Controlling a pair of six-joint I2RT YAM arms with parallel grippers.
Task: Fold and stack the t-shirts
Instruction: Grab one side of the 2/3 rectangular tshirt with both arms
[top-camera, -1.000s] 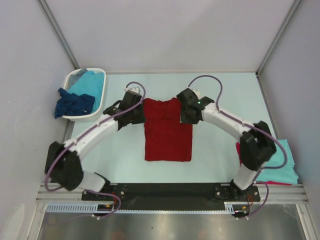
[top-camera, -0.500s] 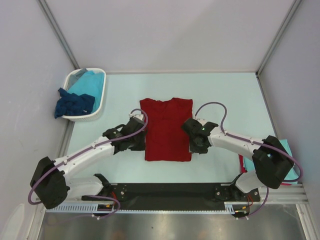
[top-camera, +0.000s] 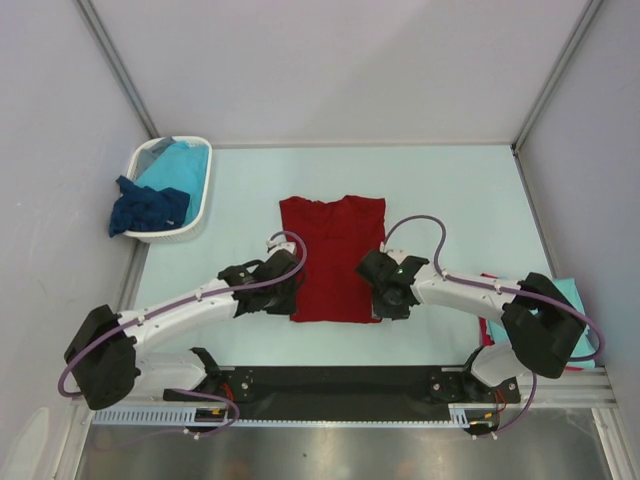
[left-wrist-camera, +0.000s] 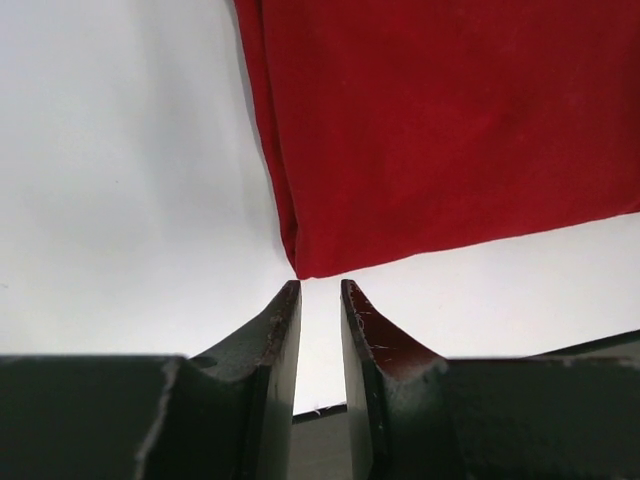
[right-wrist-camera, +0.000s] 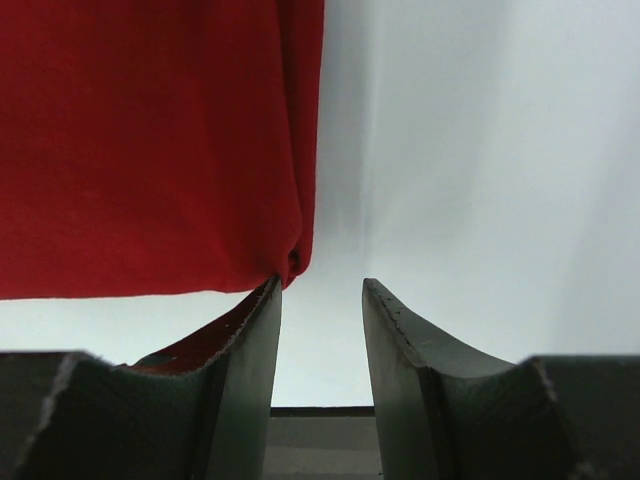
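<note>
A dark red short-sleeved cloth t-shirt (top-camera: 333, 258) lies folded into a flat rectangle in the middle of the pale, smooth surface (top-camera: 460, 190), with its collar end away from the arm bases. The left tool (top-camera: 288, 300) is low at the shirt's near left corner and the right tool (top-camera: 381, 303) is low at its near right corner. Both tools are open, and no cloth is between the jaws.

At the far left of the surface stands a white plastic basket (top-camera: 205, 190). A turquoise t-shirt (top-camera: 182, 165) lies inside it, and a dark navy blue t-shirt (top-camera: 148, 208) hangs over its rim on the left side. At the right edge, a piece of turquoise cloth (top-camera: 574, 292) and a strip of red cloth (top-camera: 487, 328) can be seen. The elbow of the right arm hides most of them, so I cannot tell how they are folded.

In the top view the black wrists cover the shirt's near side edges, so contact cannot be judged there. The left wrist view shows a narrow gap between two dark fingers (left-wrist-camera: 270, 350). The shirt corner is just ahead of their tips, apart from them, and the folded layers show along the shirt's edge. The right wrist view shows a wider gap. There the shirt corner meets the tip of one finger (right-wrist-camera: 250, 340), while the other finger (right-wrist-camera: 400, 350) is over bare surface. Only the top view shows the basket and the cloth at the right edge.
</note>
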